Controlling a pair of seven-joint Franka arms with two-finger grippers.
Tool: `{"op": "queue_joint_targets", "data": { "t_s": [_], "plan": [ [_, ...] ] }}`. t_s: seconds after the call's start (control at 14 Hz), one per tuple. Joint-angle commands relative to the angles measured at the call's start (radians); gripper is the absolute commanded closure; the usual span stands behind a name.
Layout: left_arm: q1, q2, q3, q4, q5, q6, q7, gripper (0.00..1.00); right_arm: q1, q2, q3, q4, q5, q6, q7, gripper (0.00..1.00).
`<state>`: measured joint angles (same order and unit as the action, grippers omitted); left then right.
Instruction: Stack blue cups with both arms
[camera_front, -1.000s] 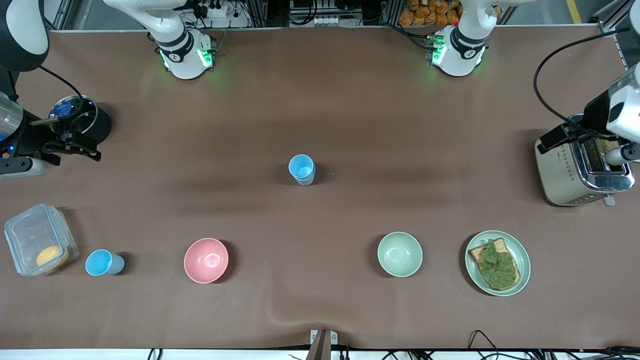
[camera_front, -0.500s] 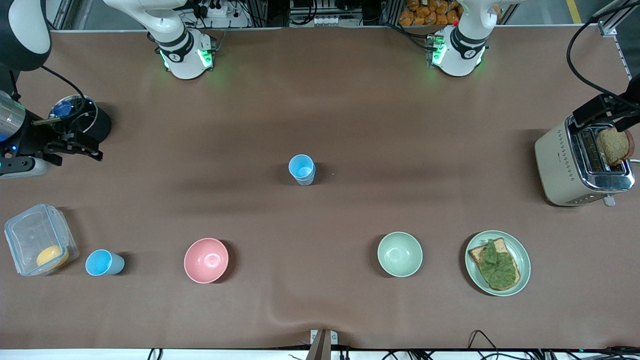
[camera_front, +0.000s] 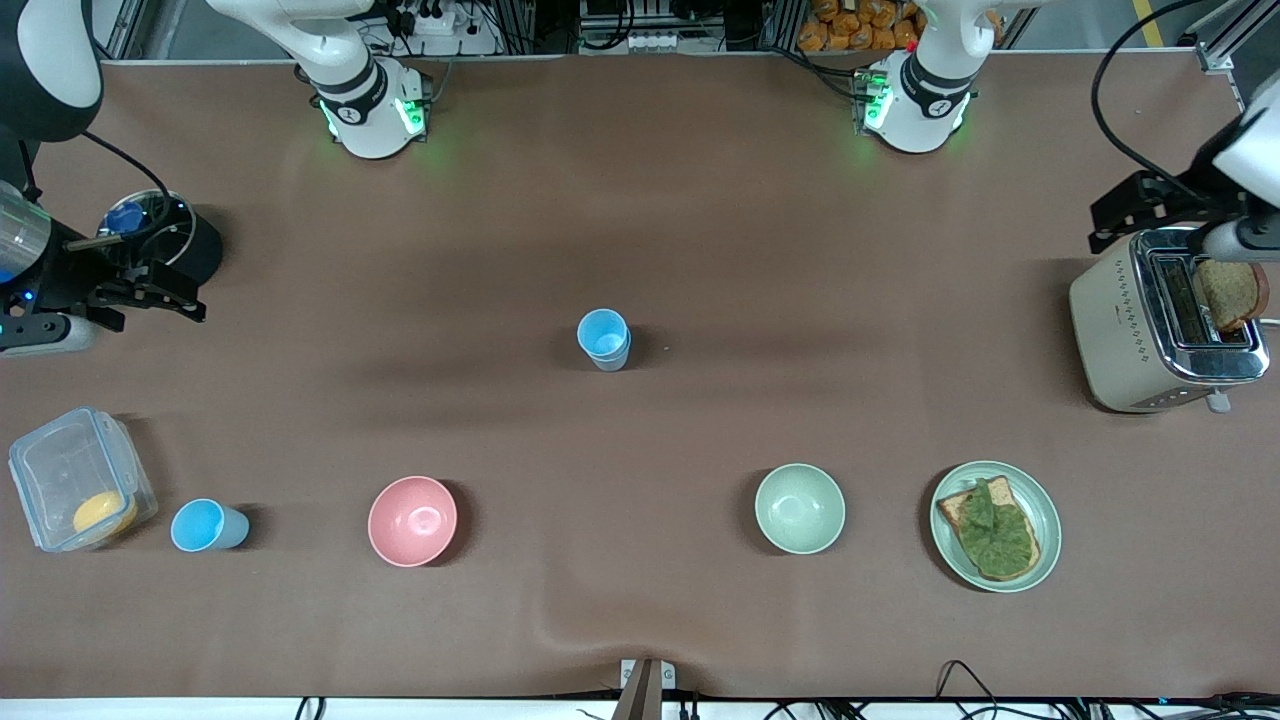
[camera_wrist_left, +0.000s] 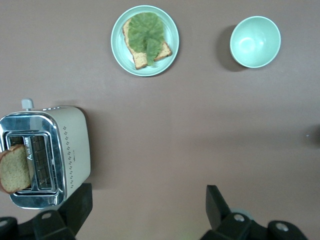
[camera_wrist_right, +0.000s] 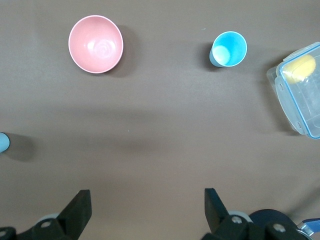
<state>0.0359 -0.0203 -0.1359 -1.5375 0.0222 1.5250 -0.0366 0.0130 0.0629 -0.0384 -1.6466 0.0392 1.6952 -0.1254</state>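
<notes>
Holding nothing; lettuce toast, plate (camera_front: 1046, 545), toaster (camera_front: 1130, 335) with bread

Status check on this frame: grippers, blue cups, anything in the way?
Left gripper open, over the table by the toaster. Right gripper open, empty, at its own end. Stacked blue cups mid-table; single blue cup beside the clear container. Nothing blocking.

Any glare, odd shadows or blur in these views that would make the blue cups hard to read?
Front view: even lighting, soft arm shadows band the brown table; the stacked light-blue plastic cups and the single light-blue plastic cup read sharply. Right wrist view: the single cup casts a short dark shadow, no glare. Left wrist view: mild glints on the chrome toaster top; no blur.
</notes>
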Motion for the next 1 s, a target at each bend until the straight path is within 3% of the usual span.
{"op": "queue_joint_targets", "data": {
  "t_s": [0.0,0.93],
  "plan": [
    [0.01,0.014,-0.008,0.034,0.018,-0.028,0.015,0.0,-0.014,0.008,0.012,0.018,0.008,-0.015,0.015,0.0],
    [0.007,0.013,0.036,0.034,0.016,-0.026,0.014,0.0,-0.008,0.008,0.014,0.019,0.01,-0.014,0.018,0.0]
  ]
}}
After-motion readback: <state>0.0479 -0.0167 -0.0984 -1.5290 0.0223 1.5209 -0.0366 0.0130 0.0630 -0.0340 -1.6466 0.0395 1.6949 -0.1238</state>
